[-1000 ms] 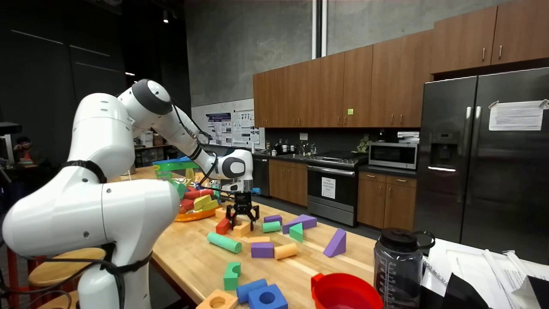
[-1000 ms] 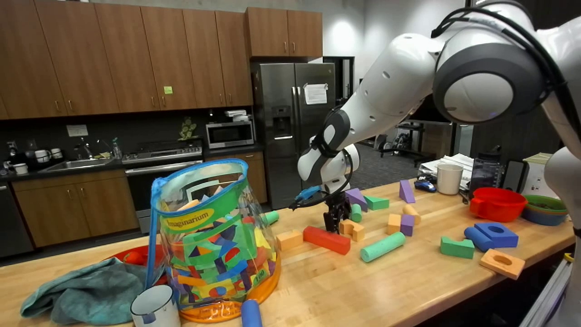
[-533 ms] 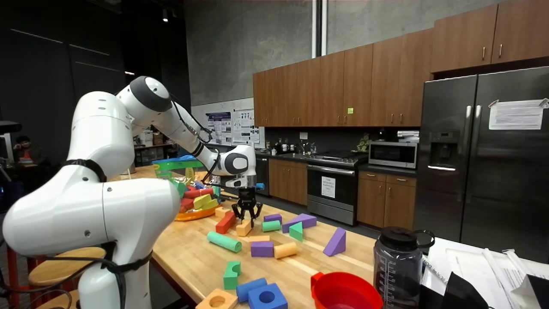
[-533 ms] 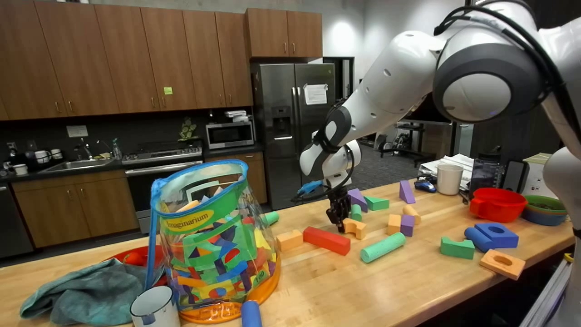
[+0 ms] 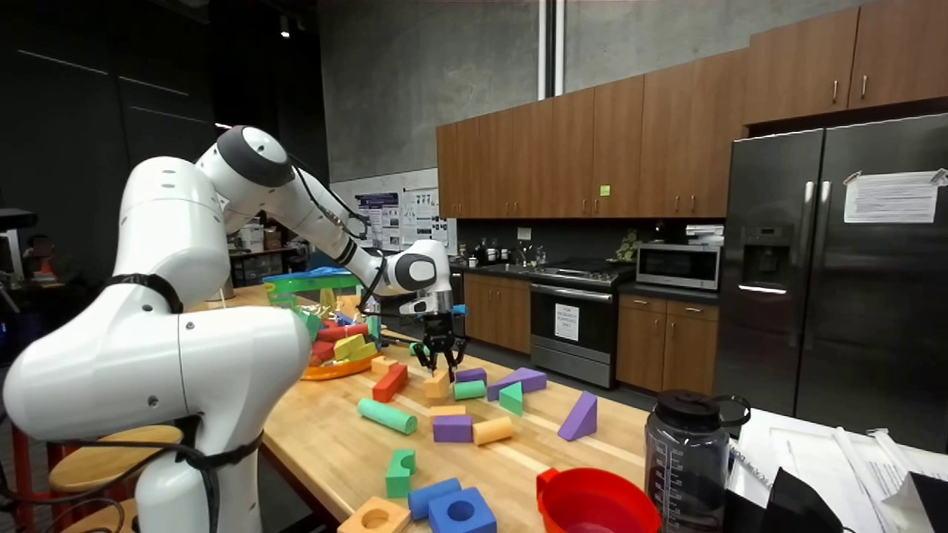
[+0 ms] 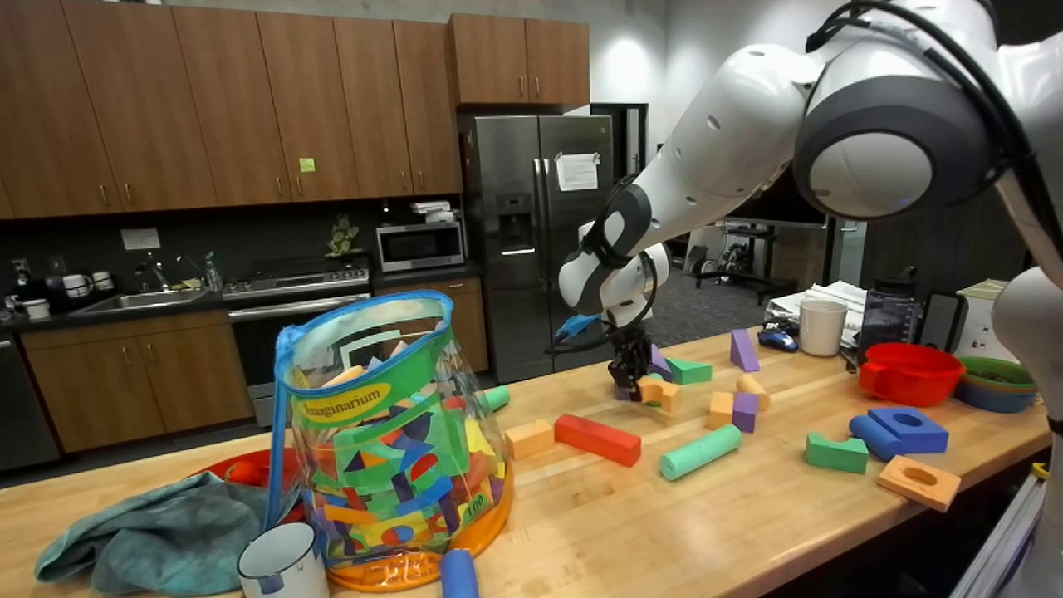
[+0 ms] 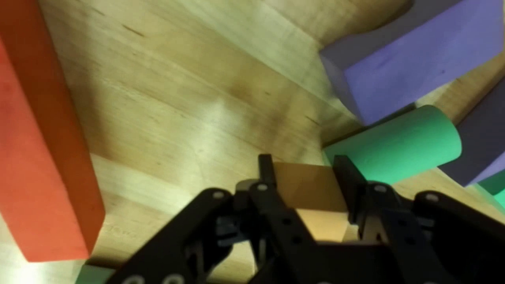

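In the wrist view we see the gripper [image 7: 303,169] with its jaws narrow, gripping an orange arch block [image 6: 668,397] between two black fingers [image 7: 266,169]. In both exterior views we find that block at the fingertips, low over the wooden table [image 6: 581,515] — whether its underside touches the wood we cannot tell. Just beside it we see a short green cylinder [image 7: 398,144] lying on its side, and close to that a purple block [image 7: 426,67] with a curved hollow (the hollow shows best from the wrist). Across from these, at the left of the wrist view, a long red block [image 7: 31,177] lies apart from the fingers. In an exterior view we pick out a long green cylinder [image 6: 700,452] nearer the camera, and a plain orange block [image 6: 530,439] between the long red block and a clear bag [image 6: 347,404] marked Imaginarium — it holds many coloured blocks. Well away from the gripper, we make out a red bowl [image 6: 913,386] with a handle, a white mug [image 6: 822,326] and a dark water bottle [image 5: 686,474]
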`<state>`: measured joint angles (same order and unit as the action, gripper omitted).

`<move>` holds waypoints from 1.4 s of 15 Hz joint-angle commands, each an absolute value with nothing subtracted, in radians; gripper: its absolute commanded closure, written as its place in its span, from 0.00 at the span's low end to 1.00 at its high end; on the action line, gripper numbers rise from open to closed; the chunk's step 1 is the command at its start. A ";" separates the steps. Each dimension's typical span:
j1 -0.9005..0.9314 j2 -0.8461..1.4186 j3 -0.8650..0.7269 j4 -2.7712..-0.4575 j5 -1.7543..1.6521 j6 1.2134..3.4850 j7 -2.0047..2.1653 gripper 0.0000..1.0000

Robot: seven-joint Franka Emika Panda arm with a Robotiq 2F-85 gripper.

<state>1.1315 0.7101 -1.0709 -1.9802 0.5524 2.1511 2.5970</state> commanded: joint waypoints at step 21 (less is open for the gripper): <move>1.412 0.347 -1.098 -1.830 -0.280 1.814 2.610 0.84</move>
